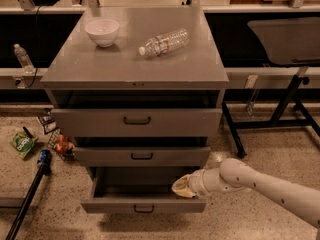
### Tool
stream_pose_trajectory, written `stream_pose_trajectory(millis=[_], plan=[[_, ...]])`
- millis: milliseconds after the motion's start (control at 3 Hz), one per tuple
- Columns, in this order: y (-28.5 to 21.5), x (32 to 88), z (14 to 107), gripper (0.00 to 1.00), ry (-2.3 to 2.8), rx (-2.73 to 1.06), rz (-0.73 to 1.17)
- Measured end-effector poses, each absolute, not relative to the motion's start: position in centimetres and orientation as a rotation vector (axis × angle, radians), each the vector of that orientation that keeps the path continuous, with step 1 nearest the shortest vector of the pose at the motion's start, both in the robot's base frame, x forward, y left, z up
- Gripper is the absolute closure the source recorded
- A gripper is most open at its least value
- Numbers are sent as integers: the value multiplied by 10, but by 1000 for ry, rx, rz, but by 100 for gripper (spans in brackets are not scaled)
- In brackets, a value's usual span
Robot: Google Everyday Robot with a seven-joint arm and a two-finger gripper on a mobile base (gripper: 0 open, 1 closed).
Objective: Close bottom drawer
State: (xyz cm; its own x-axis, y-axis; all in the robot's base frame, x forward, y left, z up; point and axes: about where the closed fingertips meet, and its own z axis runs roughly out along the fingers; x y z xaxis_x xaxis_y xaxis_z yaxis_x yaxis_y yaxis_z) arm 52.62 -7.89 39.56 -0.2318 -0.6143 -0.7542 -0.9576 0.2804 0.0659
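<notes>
Well, the bottom drawer [144, 204] sticks out, low and near. It is hard metal and slides, so push its flat front. My gripper [183, 186] is over its right side; it is pinched shut.

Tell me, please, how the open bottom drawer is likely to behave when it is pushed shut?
The bottom drawer looks like rigid grey metal, so it should probably slide straight back rather than flex. Nothing shows inside it, so it is likely light to move. The gripper sits over its right end; a push that far off-centre might skew it slightly.
</notes>
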Motion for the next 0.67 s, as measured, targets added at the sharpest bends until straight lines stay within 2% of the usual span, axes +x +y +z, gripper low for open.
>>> stream_pose_trajectory(millis=[667], plan=[[-79,513,325,100,1900,-1543,770]])
